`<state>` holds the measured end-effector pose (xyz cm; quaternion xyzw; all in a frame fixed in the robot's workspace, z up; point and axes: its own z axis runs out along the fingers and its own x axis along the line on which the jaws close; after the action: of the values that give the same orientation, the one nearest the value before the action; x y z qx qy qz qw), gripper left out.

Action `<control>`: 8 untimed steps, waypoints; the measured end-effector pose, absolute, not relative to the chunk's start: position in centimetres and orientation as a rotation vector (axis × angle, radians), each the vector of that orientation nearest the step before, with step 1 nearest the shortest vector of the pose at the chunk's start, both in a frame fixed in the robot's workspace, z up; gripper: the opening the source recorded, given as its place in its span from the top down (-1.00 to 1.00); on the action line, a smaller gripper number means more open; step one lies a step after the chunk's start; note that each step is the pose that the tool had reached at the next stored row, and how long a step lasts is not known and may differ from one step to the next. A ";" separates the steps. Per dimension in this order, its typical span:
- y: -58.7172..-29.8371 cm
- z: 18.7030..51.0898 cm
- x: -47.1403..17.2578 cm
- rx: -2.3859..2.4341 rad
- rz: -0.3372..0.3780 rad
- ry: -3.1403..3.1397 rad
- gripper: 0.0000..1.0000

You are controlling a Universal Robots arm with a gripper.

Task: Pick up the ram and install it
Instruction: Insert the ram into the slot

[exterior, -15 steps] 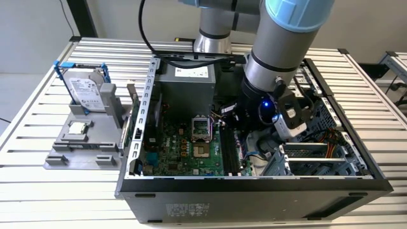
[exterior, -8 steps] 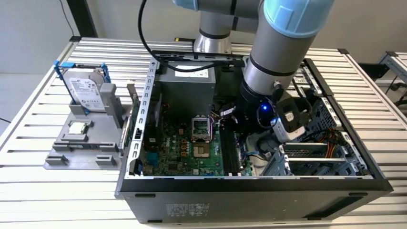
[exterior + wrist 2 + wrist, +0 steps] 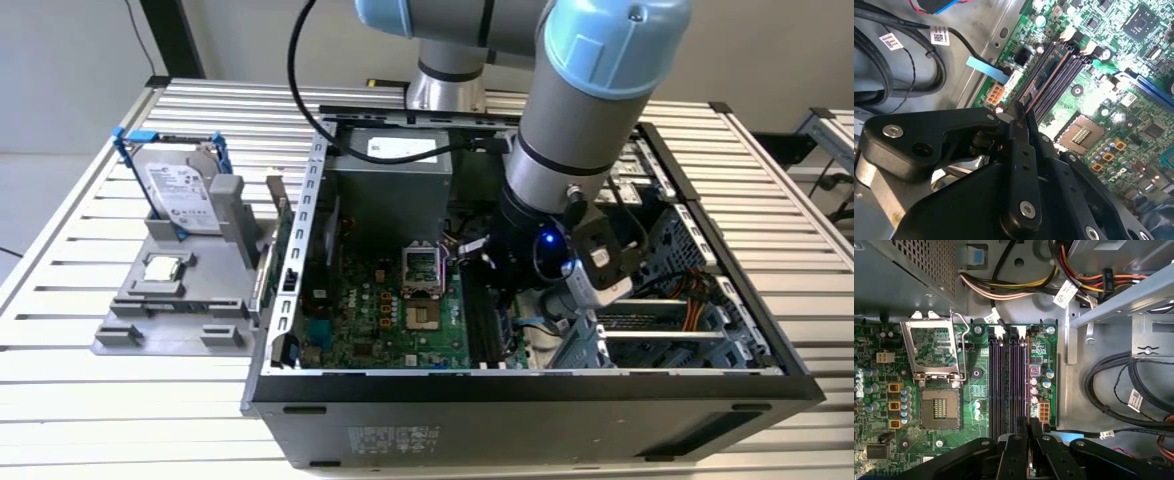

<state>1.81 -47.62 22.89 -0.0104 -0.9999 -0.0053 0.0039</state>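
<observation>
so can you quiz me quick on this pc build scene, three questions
1. True or false: the gripper is over the memory slots.
2. Where is the hard drive?
A. inside the case
B. on the grey stand outside the case, at the exterior view's left
C. on the motherboard
3. Fill in: the CPU socket has its cover flipped ___.

Key: 1 true; 2 B; 3 open.
</observation>
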 end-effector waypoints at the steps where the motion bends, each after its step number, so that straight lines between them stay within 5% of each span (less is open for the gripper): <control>1: -47.6 22.8 1.8 -0.033 -0.015 -3.134 1.00; 8: -47.6 22.4 1.7 -0.032 -0.011 -3.133 1.00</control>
<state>1.70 -47.64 22.45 -0.0104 -0.9999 -0.0034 0.0044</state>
